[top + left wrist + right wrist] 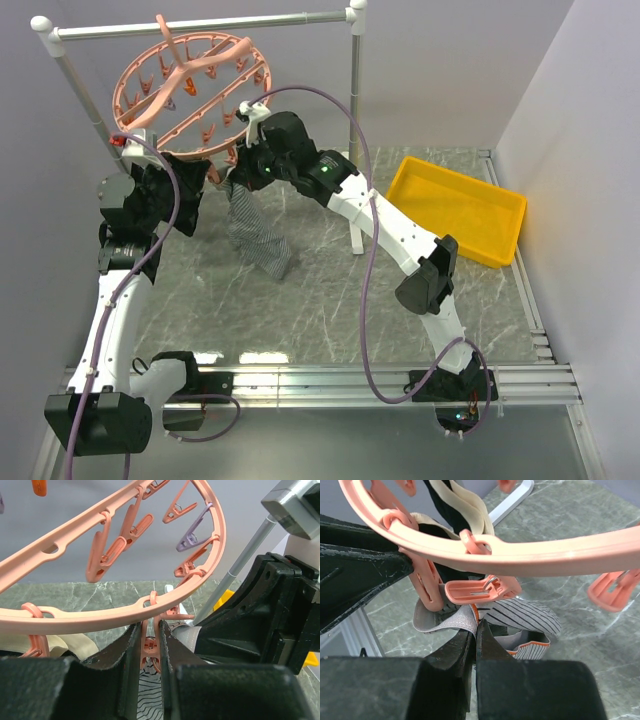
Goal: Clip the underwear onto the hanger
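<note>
The hanger (pixel 190 85), a salmon-pink ring with dangling clips, hangs from the grey rail. The underwear (pixel 257 238), grey and striped, hangs below the ring's near edge. My left gripper (pixel 212 178) is under the ring. In the left wrist view my left gripper (pixel 150 630) is shut on a pink clip (pixel 150 647), with striped cloth (pixel 149 700) just under it. My right gripper (pixel 240 180) is beside it. In the right wrist view my right gripper (pixel 476 625) is shut on the underwear's waistband (pixel 452 622), held right under a pink clip (pixel 480 591) on the ring (pixel 530 555).
The grey metal rail (pixel 200 25) and its right post (pixel 355 110) hold the ring. A yellow tray (pixel 460 210) lies at the right on the marble table. A black and cream garment (pixel 455 505) hangs from the ring. My two wrists are close together.
</note>
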Motion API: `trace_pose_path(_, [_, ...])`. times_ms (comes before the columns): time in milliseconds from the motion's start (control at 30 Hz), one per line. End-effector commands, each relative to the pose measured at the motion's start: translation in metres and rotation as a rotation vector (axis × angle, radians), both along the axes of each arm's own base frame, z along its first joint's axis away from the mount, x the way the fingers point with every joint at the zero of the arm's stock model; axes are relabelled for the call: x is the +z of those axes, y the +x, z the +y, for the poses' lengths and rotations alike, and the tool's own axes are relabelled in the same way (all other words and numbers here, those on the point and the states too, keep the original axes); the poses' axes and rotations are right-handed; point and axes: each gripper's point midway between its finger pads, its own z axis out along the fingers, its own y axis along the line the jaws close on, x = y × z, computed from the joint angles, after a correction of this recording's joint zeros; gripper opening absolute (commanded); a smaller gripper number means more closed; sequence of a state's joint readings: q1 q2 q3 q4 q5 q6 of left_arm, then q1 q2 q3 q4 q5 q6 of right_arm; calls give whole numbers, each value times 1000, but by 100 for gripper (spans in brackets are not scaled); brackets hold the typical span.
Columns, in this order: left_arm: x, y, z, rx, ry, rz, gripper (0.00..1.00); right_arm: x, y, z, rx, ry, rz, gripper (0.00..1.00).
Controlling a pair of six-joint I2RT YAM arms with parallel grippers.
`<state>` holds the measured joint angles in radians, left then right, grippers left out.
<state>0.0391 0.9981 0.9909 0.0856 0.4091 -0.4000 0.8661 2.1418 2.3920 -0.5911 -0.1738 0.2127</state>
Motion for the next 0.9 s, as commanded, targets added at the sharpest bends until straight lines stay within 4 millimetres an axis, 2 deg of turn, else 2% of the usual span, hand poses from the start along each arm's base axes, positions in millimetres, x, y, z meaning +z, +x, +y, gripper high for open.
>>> trace_pose_path(0, [21,-3,-1,0,36,-97,19,45,-12,-5,19,103,-31,0])
trace_pose_path(233, [21,-4,-1,0,52,-108,19,34,-22,1,57,109,31,0])
trace_pose_path(467, [20,-4,-1,0,62,-112,18,48,-22,-2,53,143,26,0])
trace_pose_path(867, [20,-7,-1,-5,84,-125,18,51,-18,-11,33,165,60,0])
